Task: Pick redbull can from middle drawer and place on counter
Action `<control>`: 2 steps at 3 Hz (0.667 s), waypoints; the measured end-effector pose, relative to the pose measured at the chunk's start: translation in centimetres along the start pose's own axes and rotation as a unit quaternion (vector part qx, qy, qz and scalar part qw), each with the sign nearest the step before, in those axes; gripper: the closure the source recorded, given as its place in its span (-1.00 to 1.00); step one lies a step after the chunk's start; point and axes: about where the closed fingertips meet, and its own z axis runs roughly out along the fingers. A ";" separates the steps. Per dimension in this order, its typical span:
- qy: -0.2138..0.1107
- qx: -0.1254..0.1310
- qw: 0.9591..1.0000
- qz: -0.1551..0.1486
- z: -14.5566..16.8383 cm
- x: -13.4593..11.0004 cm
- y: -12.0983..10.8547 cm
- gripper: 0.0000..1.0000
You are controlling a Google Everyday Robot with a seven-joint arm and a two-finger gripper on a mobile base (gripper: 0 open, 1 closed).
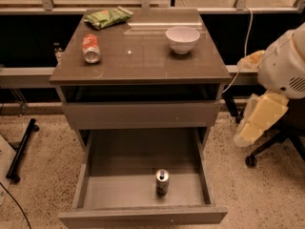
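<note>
Gripper [259, 123] hangs at the right edge of view, beside the cabinet, higher than the counter [143, 63] and well apart from the can [162, 182]; open or closed: cannot tell

Can: upright in the drawer [143, 217], which is pulled open. It sits near the front wall, slightly right of centre, alone in there

Counter: bowl [182, 39] back right, soda can [91, 48] on its side at left, green bag [107, 17] at rear left. Only the front strip bare

Step in hand (judged): approach, nothing grasped yet

Notes for doing it well:
- descend from above; the upper drawer front [140, 114] overhangs only the rear, and the can stands forward of it, so a vertical path looks free
- close across the can's left and right sides, since the front wall is near it
- grip mid-body; a slim can likely tips at a nudge, so centre before closing
- lift straight up past the drawer rim and counter edge, then move inward
- set down on the bare front of the counter, apart from bowl and soda can
</note>
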 end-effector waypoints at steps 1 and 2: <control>-0.036 0.005 0.999 0.007 2.6 -0.3 0.4 -1.00; -0.036 0.005 0.999 0.007 2.6 -0.3 0.4 -1.00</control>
